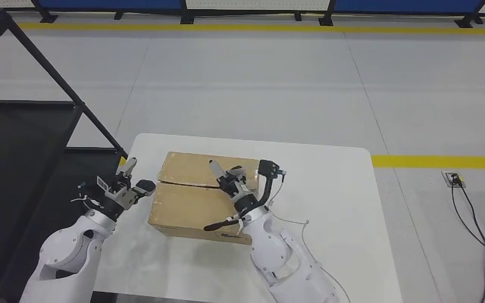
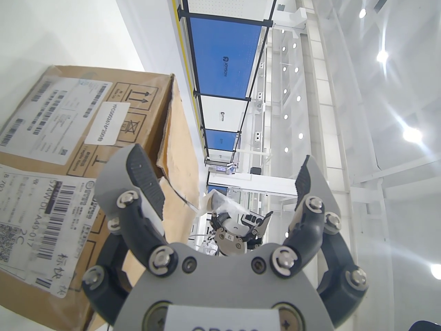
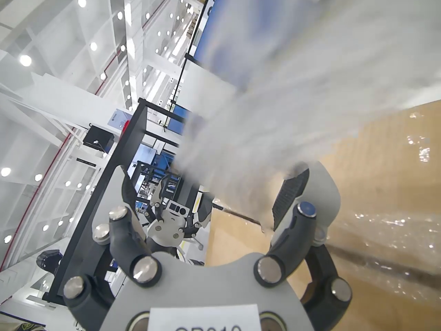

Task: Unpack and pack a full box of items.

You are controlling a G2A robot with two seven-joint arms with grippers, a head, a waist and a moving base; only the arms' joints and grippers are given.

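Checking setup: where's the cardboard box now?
Top view: the cardboard box sits closed mid-table, left gripper at its end, right gripper above its top.

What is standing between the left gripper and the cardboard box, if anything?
Nothing visible does. The left gripper sits open right beside the labelled end of the cardboard box, with no other object between them.

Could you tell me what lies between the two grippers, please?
In the top view, the cardboard box lies between the left gripper, at its end, and the right gripper, over its top.
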